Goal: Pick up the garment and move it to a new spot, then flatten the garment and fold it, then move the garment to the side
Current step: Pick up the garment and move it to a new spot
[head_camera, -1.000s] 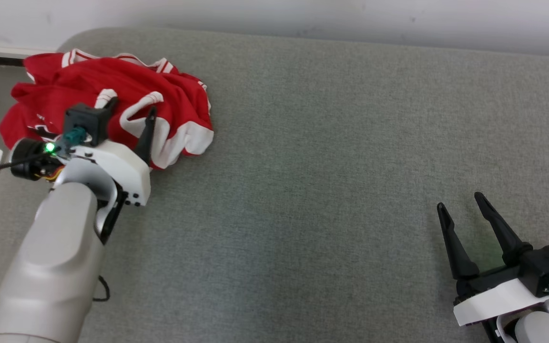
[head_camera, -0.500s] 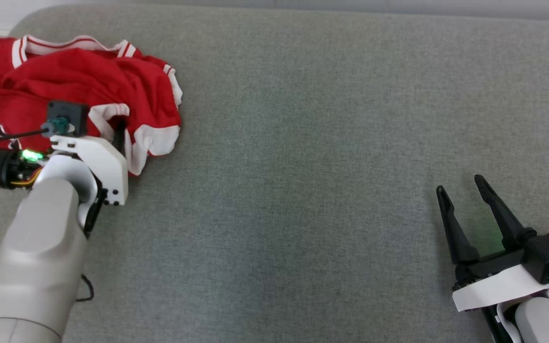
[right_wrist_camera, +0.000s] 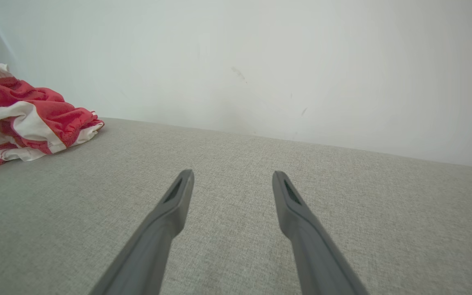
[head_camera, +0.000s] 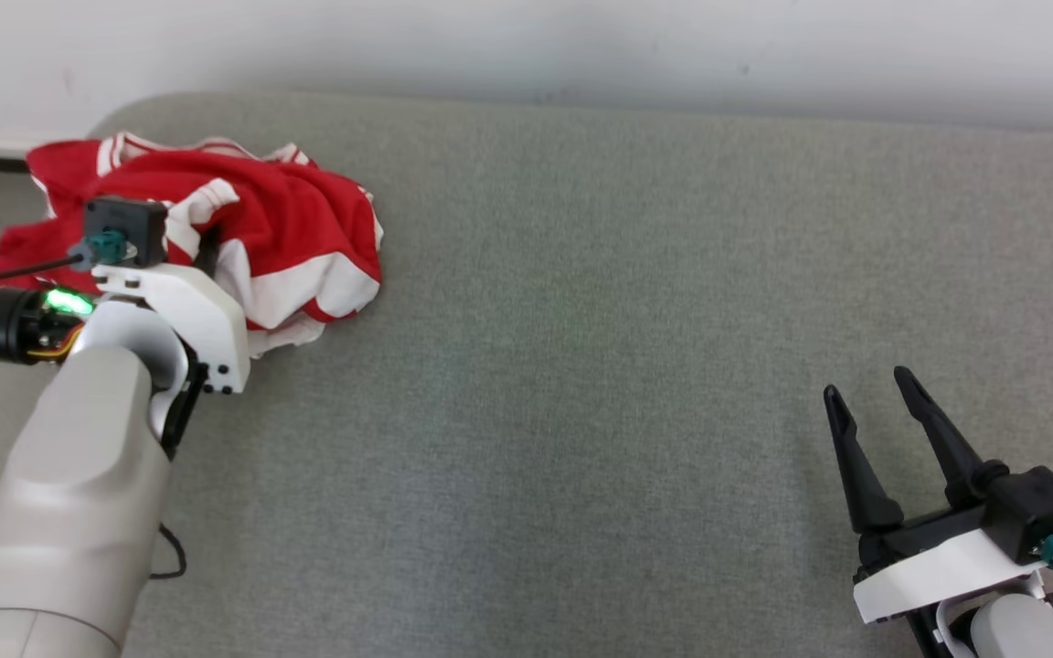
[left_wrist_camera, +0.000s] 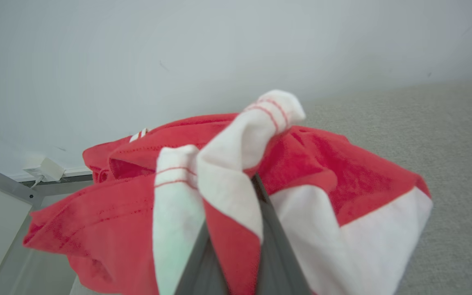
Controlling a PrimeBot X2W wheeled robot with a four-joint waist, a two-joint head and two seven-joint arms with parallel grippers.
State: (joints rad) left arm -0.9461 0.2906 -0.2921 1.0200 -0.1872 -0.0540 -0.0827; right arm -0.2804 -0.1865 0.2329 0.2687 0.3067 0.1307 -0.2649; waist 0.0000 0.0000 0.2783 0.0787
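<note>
Garment: red cloth with white bands and thin red striping, bunched in a heap at the far left corner of the grey upholstered surface, close under the pale wall; in the right wrist view its lower edge lies on the surface.

Left gripper: jaws drawn tight together on a fold of the garment; in the left wrist view a red-and-white pleat is pinched between the two dark fingers, and a white striped band drapes over their tips (one tip is buried in cloth, not readable). In the head view the wrist sits over the near side of the heap, one dark finger showing against a white band; a green light glows on the wrist; the pale forearm runs down to the lower left corner.

Right gripper: jaws spread wide, nothing between them; low at the right, well apart from the garment, fingers aimed toward the wall; contact with the surface cannot be told.
</note>
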